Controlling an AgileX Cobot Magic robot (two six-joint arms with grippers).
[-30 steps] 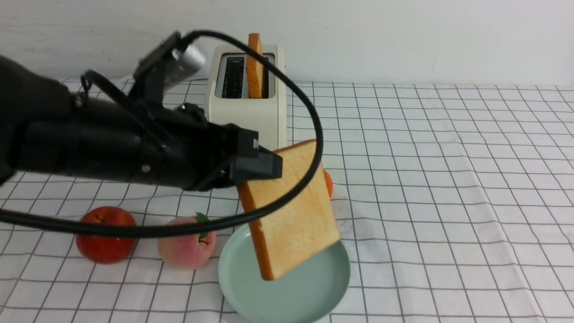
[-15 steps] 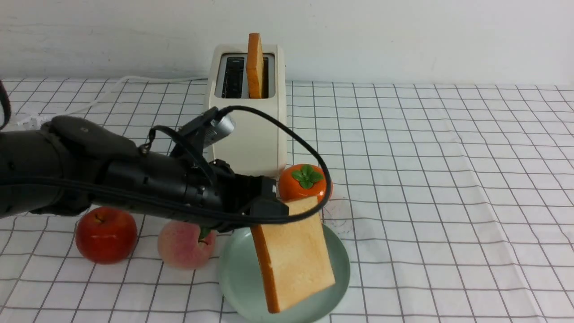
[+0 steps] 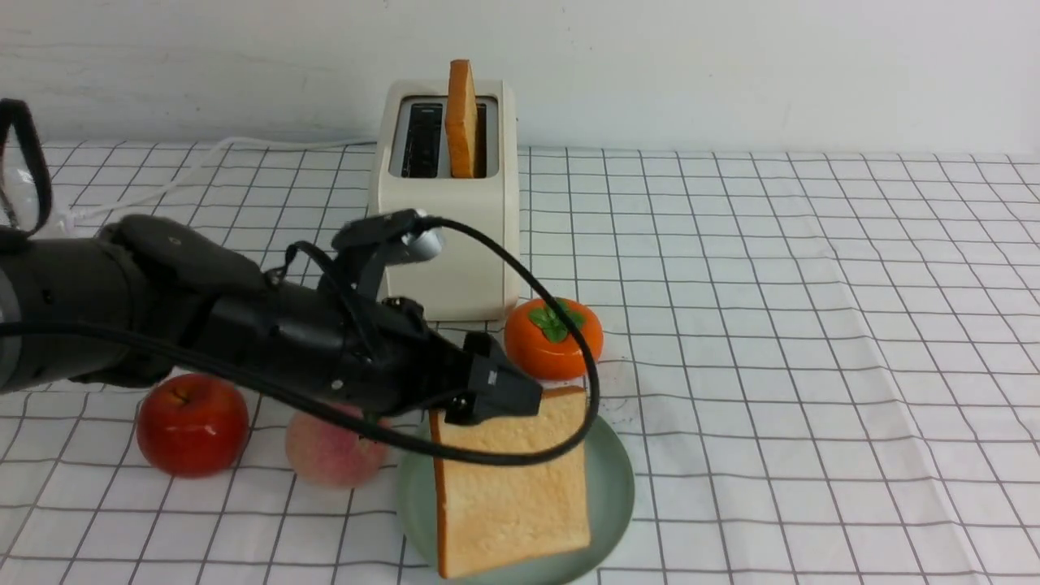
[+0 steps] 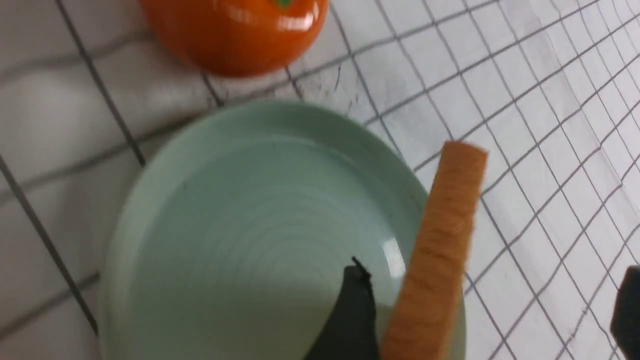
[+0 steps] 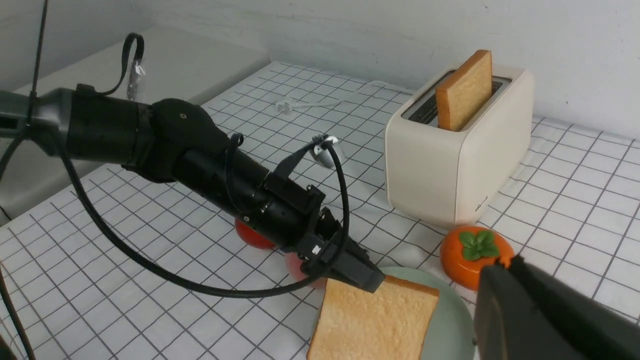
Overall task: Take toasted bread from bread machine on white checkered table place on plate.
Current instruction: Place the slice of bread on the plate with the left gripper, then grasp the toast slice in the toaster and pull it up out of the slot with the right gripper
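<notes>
front: behind, forward | left wrist: close (shared: plate (image 3: pixel 613 487))

Right of the plate (image 3: pixel 613 487), the checkered table (image 3: pixel 812 366) offers a broad open lane. The persimmon (image 3: pixel 554 340) obstructs the plate's far side, with the toaster (image 3: pixel 448 236) standing close behind it. Left of the plate, the peach (image 3: pixel 333 447) and red apple (image 3: pixel 192 424) block low passage. A loose black cable (image 3: pixel 487 457) loops over the toast (image 3: pixel 512 504).
</notes>
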